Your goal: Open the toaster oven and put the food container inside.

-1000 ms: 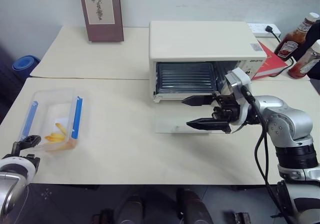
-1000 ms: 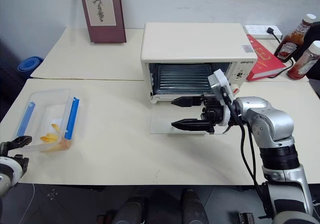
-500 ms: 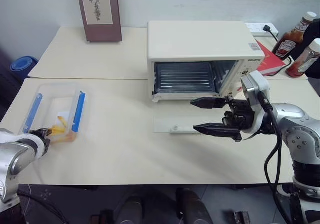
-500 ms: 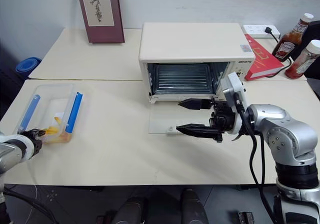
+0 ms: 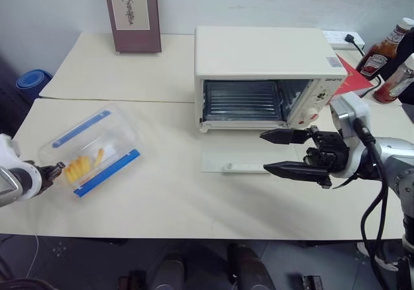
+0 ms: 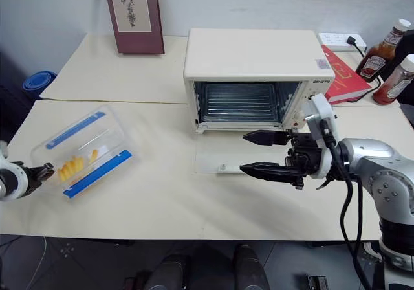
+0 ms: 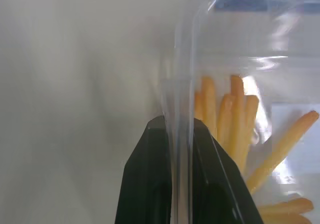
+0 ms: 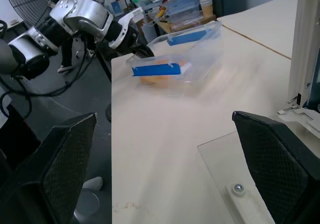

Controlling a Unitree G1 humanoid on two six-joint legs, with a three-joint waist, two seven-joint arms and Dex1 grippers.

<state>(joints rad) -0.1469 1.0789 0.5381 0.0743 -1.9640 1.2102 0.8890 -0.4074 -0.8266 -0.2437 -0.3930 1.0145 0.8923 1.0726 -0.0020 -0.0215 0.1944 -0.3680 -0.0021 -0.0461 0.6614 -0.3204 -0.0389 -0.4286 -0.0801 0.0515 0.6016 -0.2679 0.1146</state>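
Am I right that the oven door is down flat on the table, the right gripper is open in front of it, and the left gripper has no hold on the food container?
Not quite. The left gripper does hold the food container: the left wrist view shows its fingers pinching the clear wall. The rest stands: the toaster oven door lies flat, the right gripper open before it.

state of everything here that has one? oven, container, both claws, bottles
toaster oven: door open, lying flat on the table; wire rack bare
food container: lid off, tilted, one end lifted, fries inside
left claw: shut on the food container's rim
right claw: open, holds nothing, above the door
ketchup bottle: upright, cap on
second bottle: upright, cap on
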